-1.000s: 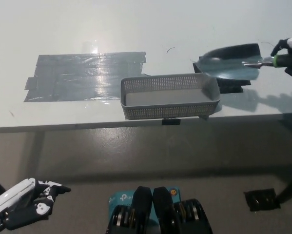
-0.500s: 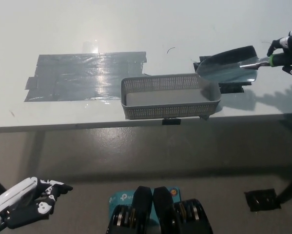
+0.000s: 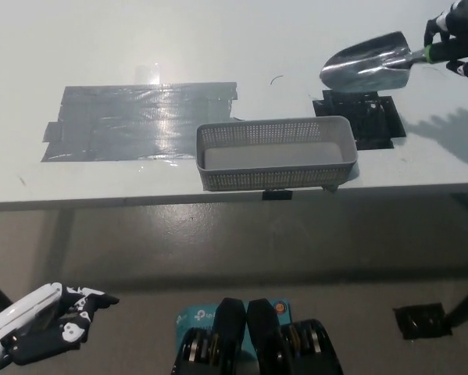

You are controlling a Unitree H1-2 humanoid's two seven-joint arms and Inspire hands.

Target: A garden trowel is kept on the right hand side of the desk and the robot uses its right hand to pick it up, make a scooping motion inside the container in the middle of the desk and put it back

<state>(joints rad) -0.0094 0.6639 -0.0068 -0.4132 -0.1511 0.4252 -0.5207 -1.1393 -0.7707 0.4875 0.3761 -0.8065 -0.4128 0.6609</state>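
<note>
In the head view my black right hand (image 3: pixel 459 43) is shut on the handle of the garden trowel (image 3: pixel 368 68) at the upper right edge. The trowel's shiny metal blade hangs in the air, pointing left, above a black tape patch (image 3: pixel 360 119) on the desk. The grey mesh container (image 3: pixel 275 153) stands at the desk's front middle, below and left of the blade, with nothing visible inside. My white left hand (image 3: pixel 40 334) rests at the lower left, below the desk edge, with its fingers apart and holding nothing.
A large patch of grey tape (image 3: pixel 136 119) covers the desk (image 3: pixel 218 47) left of the container. The desk's front edge runs just below the container. A dark tape piece (image 3: pixel 418 319) lies on the floor at the lower right.
My right hand has lifted the trowel up and away from the container's right end, uncovering the black tape patch. The left hand has stayed in place.
</note>
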